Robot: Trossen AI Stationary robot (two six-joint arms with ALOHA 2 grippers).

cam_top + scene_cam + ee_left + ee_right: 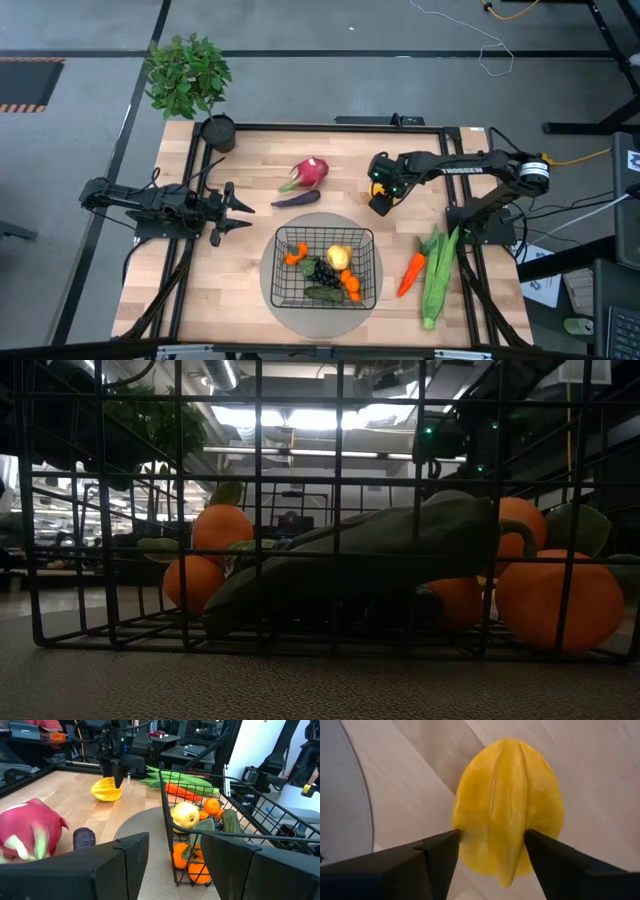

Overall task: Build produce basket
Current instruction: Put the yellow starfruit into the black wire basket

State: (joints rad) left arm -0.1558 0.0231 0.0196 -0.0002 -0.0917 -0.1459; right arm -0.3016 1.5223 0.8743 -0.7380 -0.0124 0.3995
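Wooden table (250, 260), with the black wire-mesh basket (325, 266) as landmark, sitting on a grey round mat (272, 290) toward the table's front. Basket held a yellow pear-like fruit (339, 257), dark grapes (322, 270), orange pieces and a green item.

Outside the basket: long green husk (438, 272) and orange carrot (411, 273) to its right; pink dragon fruit (310, 172) and purple eggplant (296, 199) behind it.

Left gripper (233, 209) idled just left of the basket, fingers spread, nothing between them.

Right gripper (490, 850) was behind and right of the basket, over the yellow star fruit (507, 810), which lay on the wood. Its fingers sat on either side of the fruit's narrow end, touching or nearly so; a firm pinch could not be confirmed.

Risks, as judged: the fruit is ridged and tapers toward the grasped end, so closing there may squeeze it out forward. If lifted with a shallow hold, it could pivot and drop short of the basket wall.
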